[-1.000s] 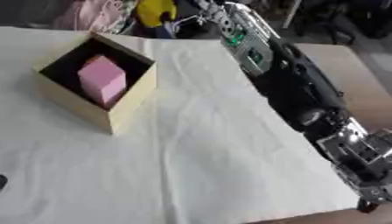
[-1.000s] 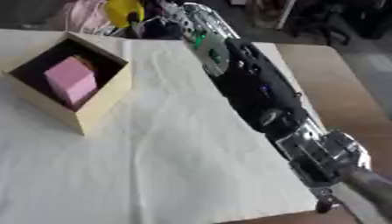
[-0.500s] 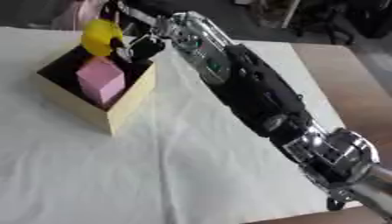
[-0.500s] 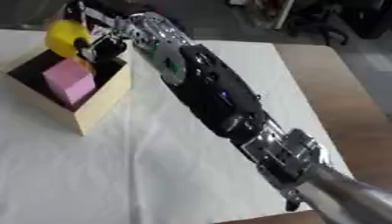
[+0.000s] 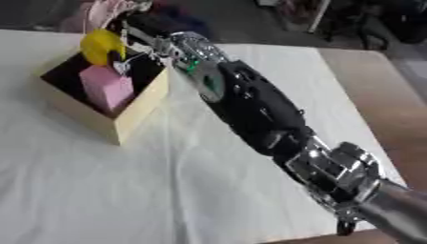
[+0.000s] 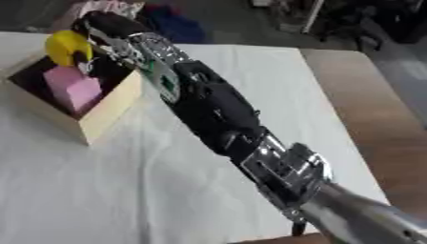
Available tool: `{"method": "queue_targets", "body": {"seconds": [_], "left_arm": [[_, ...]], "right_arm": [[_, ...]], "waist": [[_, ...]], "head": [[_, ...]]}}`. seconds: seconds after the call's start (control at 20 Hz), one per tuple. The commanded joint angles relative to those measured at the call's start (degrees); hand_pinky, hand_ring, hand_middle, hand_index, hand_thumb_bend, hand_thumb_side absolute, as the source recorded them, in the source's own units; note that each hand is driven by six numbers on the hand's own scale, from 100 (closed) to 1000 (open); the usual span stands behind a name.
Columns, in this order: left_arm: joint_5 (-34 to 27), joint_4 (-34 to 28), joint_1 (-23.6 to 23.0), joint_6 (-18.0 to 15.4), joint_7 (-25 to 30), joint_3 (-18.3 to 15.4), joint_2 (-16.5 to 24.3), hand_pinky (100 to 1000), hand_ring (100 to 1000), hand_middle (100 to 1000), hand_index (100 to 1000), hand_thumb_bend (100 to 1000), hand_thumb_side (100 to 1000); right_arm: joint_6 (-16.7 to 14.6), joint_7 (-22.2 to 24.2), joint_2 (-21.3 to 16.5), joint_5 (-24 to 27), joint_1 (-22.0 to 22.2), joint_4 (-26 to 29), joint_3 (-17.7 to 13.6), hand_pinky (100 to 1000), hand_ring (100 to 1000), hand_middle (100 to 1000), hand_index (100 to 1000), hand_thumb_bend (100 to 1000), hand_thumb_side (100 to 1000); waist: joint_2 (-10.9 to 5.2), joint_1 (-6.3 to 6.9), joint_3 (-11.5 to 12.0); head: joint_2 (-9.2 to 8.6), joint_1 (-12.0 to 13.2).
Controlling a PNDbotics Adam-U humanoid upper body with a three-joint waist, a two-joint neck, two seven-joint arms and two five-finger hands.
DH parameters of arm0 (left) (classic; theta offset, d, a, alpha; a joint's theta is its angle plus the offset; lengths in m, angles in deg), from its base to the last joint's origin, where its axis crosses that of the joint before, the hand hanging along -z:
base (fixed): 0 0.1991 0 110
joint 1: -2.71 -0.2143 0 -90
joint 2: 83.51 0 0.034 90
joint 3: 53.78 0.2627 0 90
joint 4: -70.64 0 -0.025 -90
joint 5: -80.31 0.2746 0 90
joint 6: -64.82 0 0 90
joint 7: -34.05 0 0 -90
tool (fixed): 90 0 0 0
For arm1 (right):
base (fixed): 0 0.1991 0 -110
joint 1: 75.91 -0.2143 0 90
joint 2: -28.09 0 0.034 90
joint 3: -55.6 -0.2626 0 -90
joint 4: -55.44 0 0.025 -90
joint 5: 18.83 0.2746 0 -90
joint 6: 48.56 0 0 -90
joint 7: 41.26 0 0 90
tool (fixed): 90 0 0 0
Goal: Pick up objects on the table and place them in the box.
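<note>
Right hand (image 5: pixel 142 33) gripping yellow object (image 5: pixel 102 46), over box (image 5: pixel 137 112)

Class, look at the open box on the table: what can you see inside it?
A pink block stands inside the box. The right hand holds a yellow object over the opening. The dark floor around them is visible.

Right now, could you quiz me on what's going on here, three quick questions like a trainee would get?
1. True or false: the pink block lies inside the box.
2. Which arm reaches across the white cloth to the box: A) left, B) right?
3. Fill in: the right hand holds a ____ object over the box's far corner.

Key: 1 true; 2 B; 3 yellow.
</note>
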Motion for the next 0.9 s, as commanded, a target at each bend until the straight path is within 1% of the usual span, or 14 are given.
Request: {"method": "queue_targets", "body": {"seconds": [0.05, 0.1, 0.15, 0.2, 0.3, 0.5, 0.65, 0.75, 0.9], "left_arm": [[-0.17, -1.22, 0.70, 0.02, 0.18, 0.19, 0.53, 772, 626, 828, 810, 689, 421], [-0.18, -1.22, 0.72, 0.03, 0.19, 0.20, 0.51, 772, 626, 828, 810, 689, 421], [-0.19, -1.22, 0.72, 0.04, 0.19, 0.20, 0.49, 772, 626, 828, 810, 690, 421], [-0.19, -1.22, 0.72, 0.05, 0.18, 0.19, 0.47, 772, 626, 828, 810, 690, 421], [-0.20, -1.22, 0.71, 0.07, 0.14, 0.15, 0.44, 772, 626, 828, 810, 691, 421], [-0.21, -1.21, 0.66, 0.10, 0.14, 0.16, 0.39, 772, 626, 828, 810, 691, 421], [-0.20, -1.20, 0.62, 0.13, 0.10, 0.12, 0.40, 772, 625, 828, 810, 692, 420], [-0.21, -1.19, 0.60, 0.13, 0.10, 0.13, 0.39, 772, 625, 827, 810, 692, 421], [-0.20, -1.18, 0.58, 0.13, 0.12, 0.13, 0.38, 772, 625, 827, 810, 693, 420]], "right_arm": [[-0.17, -0.33, 0.01, -1.55, -0.90, -1.90, -0.62, 778, 715, 810, 905, 333, 448], [-0.40, -0.26, 0.02, -1.68, -0.92, -2.08, -0.71, 780, 720, 818, 913, 346, 460], [-0.59, -0.24, -0.03, -1.77, -0.95, -2.13, -0.79, 786, 732, 841, 933, 383, 498], [-0.74, -0.23, -0.09, -1.78, -0.97, -2.08, -0.85, 787, 733, 843, 934, 386, 501], [-1.08, -0.08, -0.28, -1.60, -0.99, -1.78, -0.85, 795, 745, 867, 954, 412, 536], [-1.75, 0.51, -0.73, -0.71, -1.09, -0.67, -0.76, 802, 754, 880, 968, 418, 572], [-2.20, 1.35, -1.15, 0.31, -1.29, 0.64, -0.56, 816, 770, 901, 991, 412, 625], [-2.01, 1.96, -1.46, 0.75, -1.52, 1.68, -0.43, 820, 777, 915, 1000, 421, 645], [-0.76, 2.59, -1.84, 0.36, -1.97, 3.59, -0.18, 825, 787, 936, 1000, 440, 678]], "waist": [[-0.52, -0.42, 0.18], [-0.53, -0.44, 0.23], [-0.55, -0.47, 0.28], [-0.57, -0.49, 0.31], [-0.61, -0.54, 0.36], [-0.69, -0.63, 0.37], [-0.74, -0.66, 0.34], [-0.78, -0.67, 0.33], [-0.83, -0.67, 0.35]], "head": [[-0.76, -0.36], [-0.79, -0.37], [-0.82, -0.37], [-0.85, -0.37], [-0.94, -0.35], [-1.05, -0.36], [-1.06, -0.31], [-1.05, -0.28], [-1.04, -0.29]]}}
